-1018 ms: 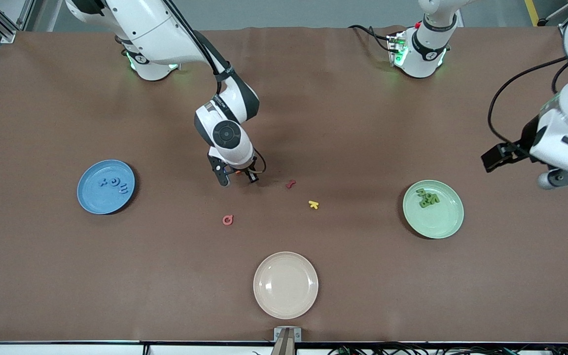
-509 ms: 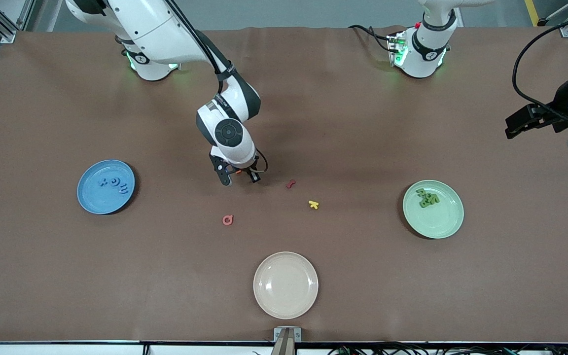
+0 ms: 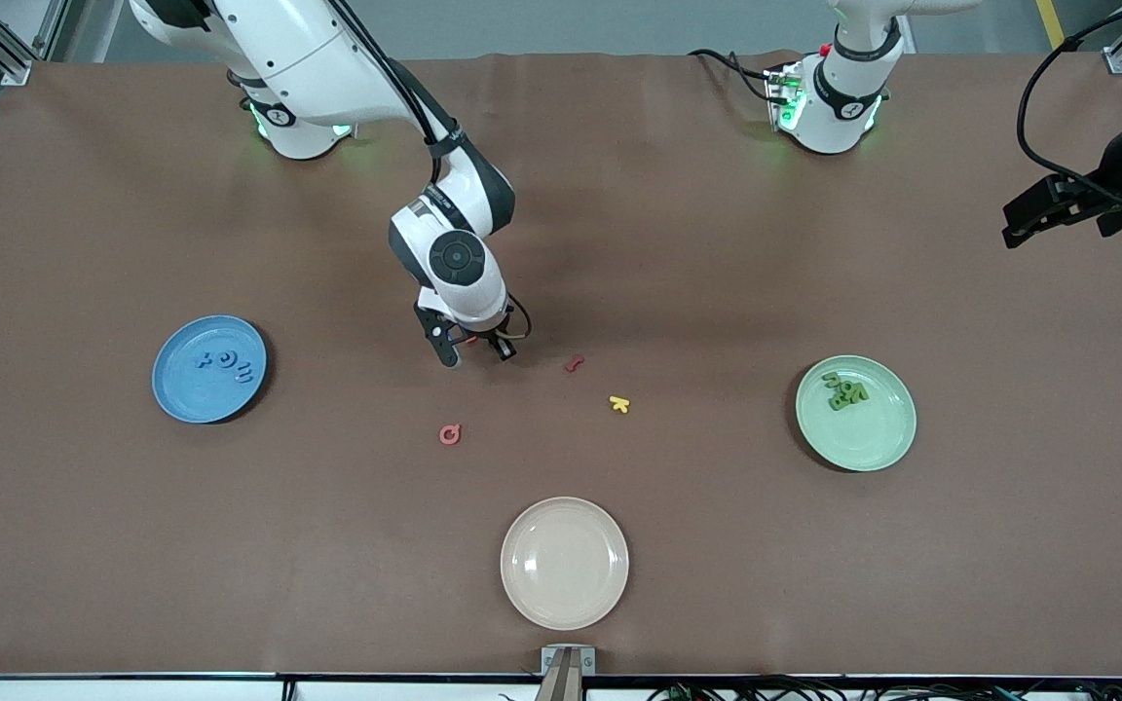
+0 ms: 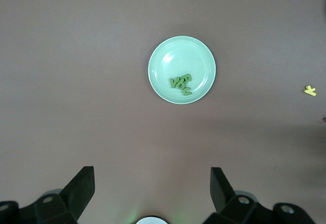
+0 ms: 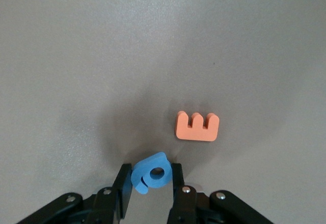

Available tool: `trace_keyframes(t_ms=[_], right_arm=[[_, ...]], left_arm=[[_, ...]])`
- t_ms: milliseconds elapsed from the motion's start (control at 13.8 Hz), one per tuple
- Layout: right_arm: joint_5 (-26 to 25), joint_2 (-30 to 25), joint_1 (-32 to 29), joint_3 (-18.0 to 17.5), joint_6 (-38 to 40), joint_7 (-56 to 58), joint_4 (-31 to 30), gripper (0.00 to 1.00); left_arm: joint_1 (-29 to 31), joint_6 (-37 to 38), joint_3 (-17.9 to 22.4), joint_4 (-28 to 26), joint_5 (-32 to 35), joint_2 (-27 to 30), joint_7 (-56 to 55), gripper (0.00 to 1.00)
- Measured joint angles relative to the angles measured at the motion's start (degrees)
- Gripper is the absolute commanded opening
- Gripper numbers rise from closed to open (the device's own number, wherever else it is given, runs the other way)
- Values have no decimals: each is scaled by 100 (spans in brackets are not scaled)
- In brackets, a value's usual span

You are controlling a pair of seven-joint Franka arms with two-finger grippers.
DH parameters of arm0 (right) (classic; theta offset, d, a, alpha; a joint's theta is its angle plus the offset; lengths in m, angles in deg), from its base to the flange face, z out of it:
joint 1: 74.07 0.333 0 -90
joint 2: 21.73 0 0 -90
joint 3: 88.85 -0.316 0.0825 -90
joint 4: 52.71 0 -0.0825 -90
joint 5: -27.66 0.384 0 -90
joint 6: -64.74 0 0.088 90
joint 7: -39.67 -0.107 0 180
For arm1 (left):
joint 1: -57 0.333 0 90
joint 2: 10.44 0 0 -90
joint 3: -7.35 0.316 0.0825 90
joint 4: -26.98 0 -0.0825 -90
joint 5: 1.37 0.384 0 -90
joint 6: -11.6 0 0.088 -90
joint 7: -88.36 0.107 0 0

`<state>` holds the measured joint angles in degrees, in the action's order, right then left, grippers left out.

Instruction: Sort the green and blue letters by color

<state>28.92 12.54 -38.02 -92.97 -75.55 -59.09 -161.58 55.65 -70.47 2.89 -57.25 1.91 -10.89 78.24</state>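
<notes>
My right gripper (image 3: 471, 350) is shut on a blue letter (image 5: 153, 174) with a round hole, low over the middle of the table, beside an orange letter (image 5: 197, 126). Three blue letters (image 3: 225, 362) lie on the blue plate (image 3: 181, 399) toward the right arm's end. Several green letters (image 3: 845, 391) lie piled on the green plate (image 3: 868, 438) toward the left arm's end. My left gripper (image 4: 151, 173) is open and empty, high above the table, with the green plate (image 4: 196, 56) and its letters (image 4: 182, 83) far below it.
A red letter (image 3: 574, 364), a yellow letter (image 3: 619, 403) and a pink letter (image 3: 450, 434) lie loose on the brown table near its middle. An empty beige plate (image 3: 564, 563) sits nearest the front camera.
My left arm has pulled up and away from over the green plate toward the table's edge. My right gripper has closed on the blue letter.
</notes>
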Motion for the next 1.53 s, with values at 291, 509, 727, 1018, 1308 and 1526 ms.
trace_keyframes(t_ms=[291, 509, 727, 1018, 1308, 1526], right_arm=[[-60, -10, -4, 45, 304, 29, 122, 10], [-86, -343, -100, 94, 1062, 507, 298, 9], [-95, -855, -562, 122, 1715, 1509, 297, 9], [-102, -1482, -1433, 146, 2077, 3461, -75, 9], [-108, -1793, -2585, 162, 2127, 5792, -453, 9], [-110, -1791, -3456, 173, 2024, 7481, -507, 9]], left_arm=[[-30, -1, -2, -47, -1, 13, 0, 100], [-30, -1, -2, -70, -1, 13, 0, 100], [-30, 0, -2, -76, -1, 13, 0, 100], [-22, 3, -1, -76, -1, 17, 0, 100], [-25, 17, -1, -76, -1, 28, 0, 100], [-34, 21, -48, -76, -1, 53, 0, 100]])
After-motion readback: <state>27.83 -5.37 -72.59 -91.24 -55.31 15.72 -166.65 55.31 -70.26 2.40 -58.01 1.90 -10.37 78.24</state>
